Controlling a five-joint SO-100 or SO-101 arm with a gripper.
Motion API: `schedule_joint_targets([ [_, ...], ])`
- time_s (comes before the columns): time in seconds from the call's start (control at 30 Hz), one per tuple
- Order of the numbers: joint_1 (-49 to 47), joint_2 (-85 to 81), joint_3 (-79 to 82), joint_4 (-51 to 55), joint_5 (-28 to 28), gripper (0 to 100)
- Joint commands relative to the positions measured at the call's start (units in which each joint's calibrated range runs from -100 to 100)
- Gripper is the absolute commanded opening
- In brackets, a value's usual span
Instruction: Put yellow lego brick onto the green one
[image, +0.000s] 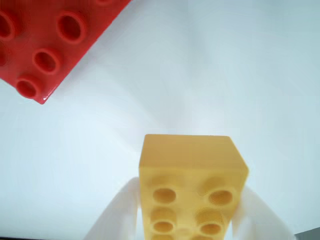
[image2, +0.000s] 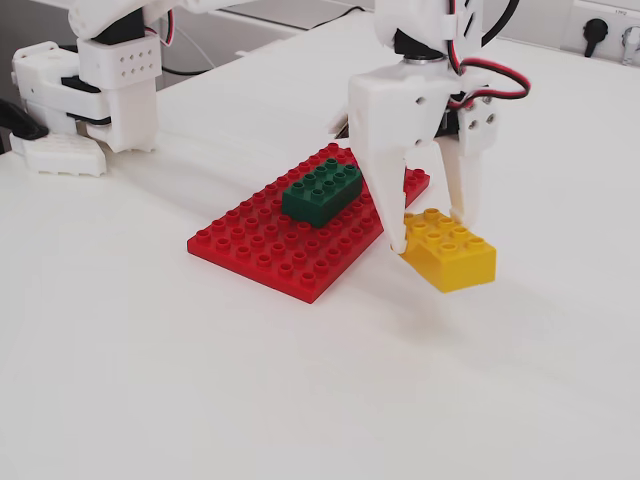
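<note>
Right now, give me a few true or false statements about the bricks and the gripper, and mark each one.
1. The gripper has its fingers on either side of the yellow lego brick. True.
2. The green brick sits on the red baseplate. True.
3. The yellow brick is stacked on the green brick. False: it is beside the baseplate, apart from the green brick.
4. The baseplate is blue. False: it is red.

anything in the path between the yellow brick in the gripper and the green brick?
Nothing visible. The white two-finger gripper straddles the chunky yellow plastic brick on the white table; the dark green studded brick sits on the flat red baseplate, with only baseplate studs between them.
</note>
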Motion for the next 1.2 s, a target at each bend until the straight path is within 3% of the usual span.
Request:
schedule_joint_targets([
  [0.0, 0.7, -8.86, 4.13, 0.69, -3.93, 10],
  [0.27, 2.32, -21.85, 19.86, 0.52, -15.66, 11],
  [0.63, 1.44, -42.54, 42.18, -2.51, -25.31, 11],
  [0.93, 0.99, -64.66, 77.61, -18.95, -30.21, 11],
  [1.17, -5.64, -76.73, 99.39, -29.93, -32.14, 11],
])
